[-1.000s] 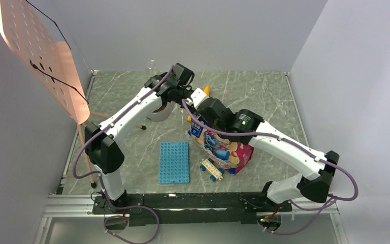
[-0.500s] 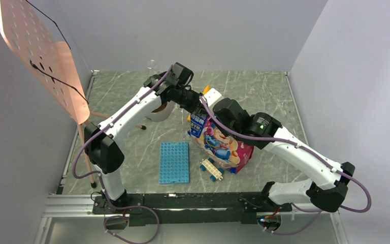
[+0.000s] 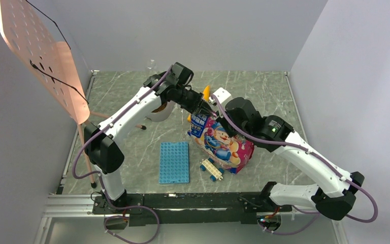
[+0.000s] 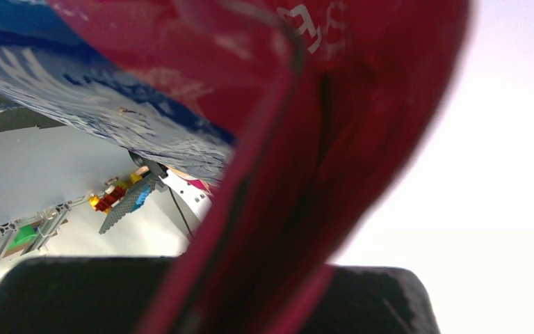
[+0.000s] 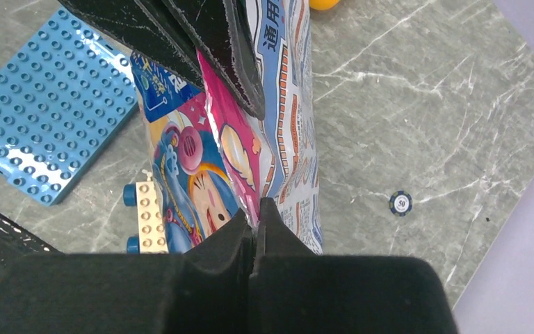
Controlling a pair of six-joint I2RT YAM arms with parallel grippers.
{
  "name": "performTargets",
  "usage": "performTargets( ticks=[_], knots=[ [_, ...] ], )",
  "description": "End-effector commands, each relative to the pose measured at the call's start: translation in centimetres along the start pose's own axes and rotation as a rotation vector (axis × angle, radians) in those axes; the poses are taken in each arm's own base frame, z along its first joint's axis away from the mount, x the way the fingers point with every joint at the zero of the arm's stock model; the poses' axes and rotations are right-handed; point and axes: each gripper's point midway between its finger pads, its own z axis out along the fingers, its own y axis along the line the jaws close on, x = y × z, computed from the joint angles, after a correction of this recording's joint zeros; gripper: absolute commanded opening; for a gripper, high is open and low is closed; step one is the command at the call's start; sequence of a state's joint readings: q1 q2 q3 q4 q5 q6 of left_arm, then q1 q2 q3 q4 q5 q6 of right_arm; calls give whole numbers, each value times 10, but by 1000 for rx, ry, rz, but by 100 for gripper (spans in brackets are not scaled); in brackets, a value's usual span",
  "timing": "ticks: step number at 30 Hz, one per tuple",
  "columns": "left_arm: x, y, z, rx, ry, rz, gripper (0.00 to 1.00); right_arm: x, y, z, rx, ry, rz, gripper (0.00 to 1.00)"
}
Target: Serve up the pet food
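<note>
Shifted rightward since a second ago, the right gripper [image 5: 256, 221] is clamped shut on the upper edge of the pet food bag [image 3: 224, 146], which is also pinched by the closed left gripper [image 3: 199, 108] and propped on the table [image 3: 264, 96] near a blue baseplate [image 3: 173, 162].

I count: one pet food bag [image 3: 222, 145], one blue studded baseplate [image 3: 174, 161], one cream-and-blue brick assembly [image 3: 211, 169], one yellow scoop [image 3: 206, 91], one poker chip [image 5: 401, 203], one pink perforated panel [image 3: 35, 51].

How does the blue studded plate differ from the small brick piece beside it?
The studded plate is all light blue; the brick piece is cream with blue round parts. The plate is wider and flatter than the piece. Both are studded and lie on the table.
</note>
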State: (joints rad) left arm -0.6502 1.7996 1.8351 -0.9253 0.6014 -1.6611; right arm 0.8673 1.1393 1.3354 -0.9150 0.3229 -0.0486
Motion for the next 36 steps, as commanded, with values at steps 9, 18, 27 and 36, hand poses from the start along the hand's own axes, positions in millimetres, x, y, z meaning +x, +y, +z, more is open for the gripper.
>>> performTargets(
  ticks=[9,18,27,36],
  knots=[
    [-59,-27,-63,144,-182,-70,0,68,-63,-85,198,55,-33,0],
    [-72,-26,-67,143,-235,-60,0,83,-67,-99,204,49,-29,0],
    [-100,-37,-81,195,-393,38,0,84,-66,-100,195,48,-29,0],
    [-104,-42,-90,255,-418,36,0,91,-72,-108,222,30,-10,0]
  ],
)
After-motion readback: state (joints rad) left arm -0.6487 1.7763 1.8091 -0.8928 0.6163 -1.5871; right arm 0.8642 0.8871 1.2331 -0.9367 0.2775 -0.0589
